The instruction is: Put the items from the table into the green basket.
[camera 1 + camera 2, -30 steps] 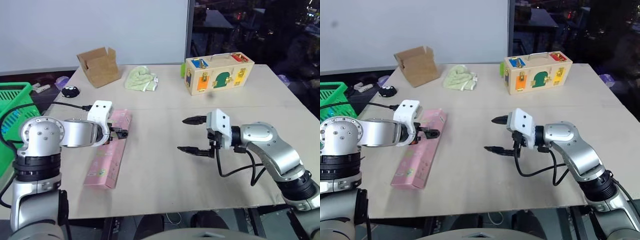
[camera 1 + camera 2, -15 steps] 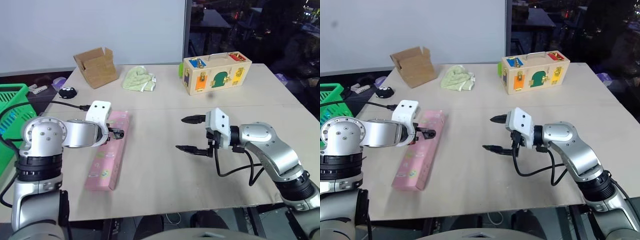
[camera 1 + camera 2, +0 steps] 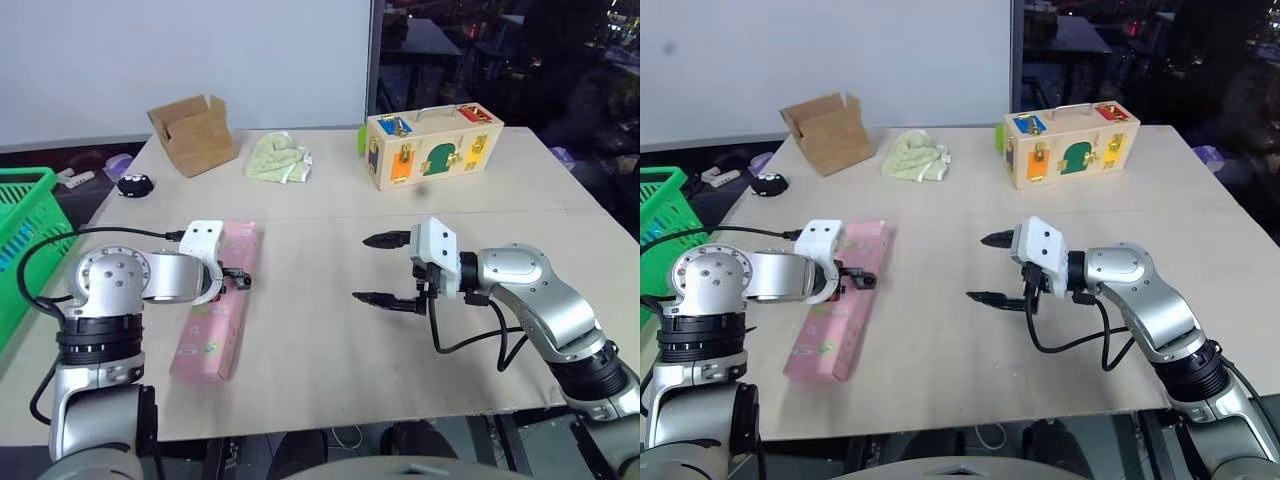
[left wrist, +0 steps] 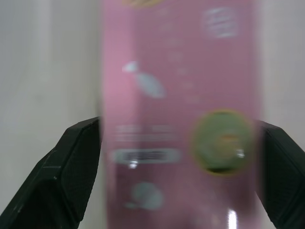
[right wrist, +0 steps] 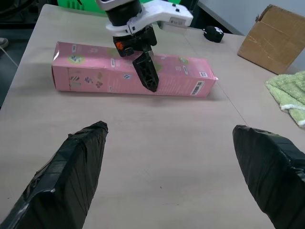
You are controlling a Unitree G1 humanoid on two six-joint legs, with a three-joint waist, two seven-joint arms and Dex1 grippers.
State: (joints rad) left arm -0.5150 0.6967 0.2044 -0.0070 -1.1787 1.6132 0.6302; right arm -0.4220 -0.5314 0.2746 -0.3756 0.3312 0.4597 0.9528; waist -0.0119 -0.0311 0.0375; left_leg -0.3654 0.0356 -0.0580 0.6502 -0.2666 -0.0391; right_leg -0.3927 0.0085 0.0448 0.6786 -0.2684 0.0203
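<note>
Left gripper [image 3: 238, 279] angles down over the pink carton [image 3: 217, 305], fingers spread to either side of it, near the table's [image 3: 330, 370] left edge. Right gripper [image 3: 385, 270] hovers mid-table, pointing left, fingers wide apart, holding nothing.

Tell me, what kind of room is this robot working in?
Probably a lab or test room, not a home: a plain table holding practice things, such as a wooden latch box, an open cardboard box, and a green basket beside it.

No legible text; only a barcode and blurred print on the pink carton [image 5: 133, 75].
</note>
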